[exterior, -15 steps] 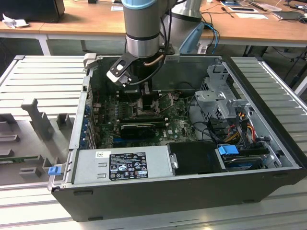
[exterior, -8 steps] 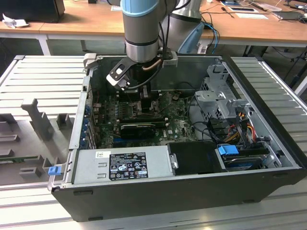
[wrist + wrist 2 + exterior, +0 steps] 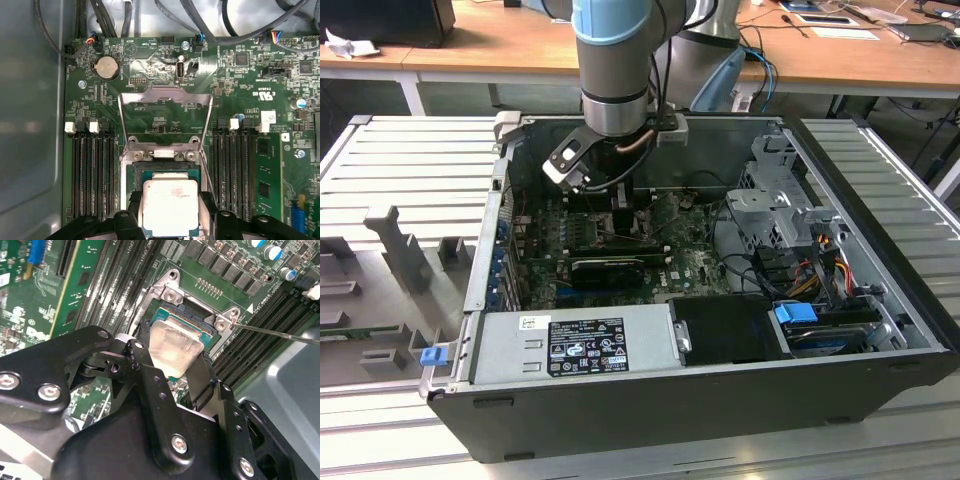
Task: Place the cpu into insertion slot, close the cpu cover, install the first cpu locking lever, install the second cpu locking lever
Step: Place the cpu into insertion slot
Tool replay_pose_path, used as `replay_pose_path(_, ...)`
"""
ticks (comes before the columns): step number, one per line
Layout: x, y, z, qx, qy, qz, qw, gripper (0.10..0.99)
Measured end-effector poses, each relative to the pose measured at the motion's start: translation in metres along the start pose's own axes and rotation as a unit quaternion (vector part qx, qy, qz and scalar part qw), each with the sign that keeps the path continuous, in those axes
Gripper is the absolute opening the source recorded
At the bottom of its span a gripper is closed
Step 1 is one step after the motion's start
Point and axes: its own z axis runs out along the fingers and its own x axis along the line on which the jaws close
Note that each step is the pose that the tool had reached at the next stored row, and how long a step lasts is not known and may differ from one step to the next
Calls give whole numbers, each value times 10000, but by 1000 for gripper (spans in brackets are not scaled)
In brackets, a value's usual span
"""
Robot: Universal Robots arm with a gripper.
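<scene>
My gripper (image 3: 170, 215) is low inside the open computer case (image 3: 880, 300), over the motherboard. It is shut on the cpu (image 3: 169, 205), a small square chip with a dull silver top, one black finger (image 3: 131, 212) on each of two opposite sides. The cpu sits level right at the insertion slot (image 3: 131, 172), whose black rim shows around it; I cannot tell whether it is seated. The cpu cover (image 3: 165, 93), a thin silvery frame, stands open just beyond the slot. In the second wrist view the cpu (image 3: 170, 340) lies between the fingers (image 3: 202, 375), and a thin lever rod (image 3: 280, 333) sticks out beside the slot.
Memory slots (image 3: 90, 170) flank the socket on both sides. A long black card (image 3: 610, 268) lies near the arm (image 3: 610, 80). The power supply box (image 3: 575, 340) lines the case's near wall, with a drive cage (image 3: 770, 200) and cables on the exterior view's right.
</scene>
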Motion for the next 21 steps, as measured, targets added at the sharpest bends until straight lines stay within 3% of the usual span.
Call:
replay_pose_path(11,41,3,89,0,0,0,10000,529)
replay_pose_path(18,40,2,91,1,0,0,10000,529)
replay_pose_path(21,40,2,90,0,4,1,10000,608)
